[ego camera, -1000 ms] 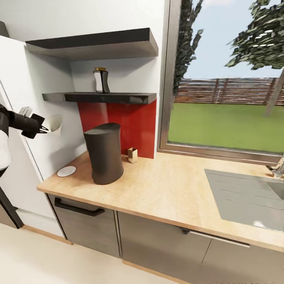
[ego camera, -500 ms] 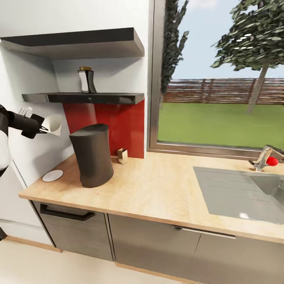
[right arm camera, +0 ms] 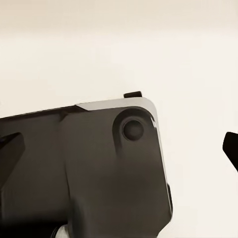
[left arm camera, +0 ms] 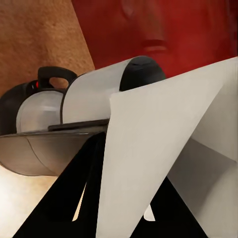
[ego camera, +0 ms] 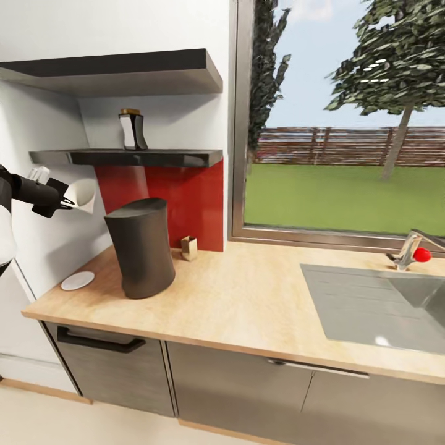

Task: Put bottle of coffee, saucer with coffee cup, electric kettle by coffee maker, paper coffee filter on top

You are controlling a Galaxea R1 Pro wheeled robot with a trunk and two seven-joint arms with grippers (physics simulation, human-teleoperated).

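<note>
The dark-grey coffee maker (ego camera: 141,247) stands at the left end of the light-wood kitchen countertop (ego camera: 247,303), and the white saucer (ego camera: 77,280) lies to its left. On the lower black kitchen shelf (ego camera: 130,157) stands the bottle of coffee (ego camera: 131,131). My left gripper (ego camera: 65,203) hovers left of and above the coffee maker, shut on the white paper coffee filter (ego camera: 85,194). In the left wrist view the filter (left arm camera: 158,153) covers much of the coffee maker (left arm camera: 74,106) behind it. My right gripper (right arm camera: 119,148) has its fingertips (right arm camera: 231,148) far apart. The coffee cup and electric kettle are out of view.
A small wooden box (ego camera: 188,247) sits by the red backsplash (ego camera: 185,198). A sink (ego camera: 377,309) with a red-knobbed faucet (ego camera: 413,250) takes up the counter's right part, under a large window. A white wall panel stands left of the counter.
The whole picture has slid left, so the camera has turned right. My left gripper still holds the filter at the same height beside the coffee maker.
</note>
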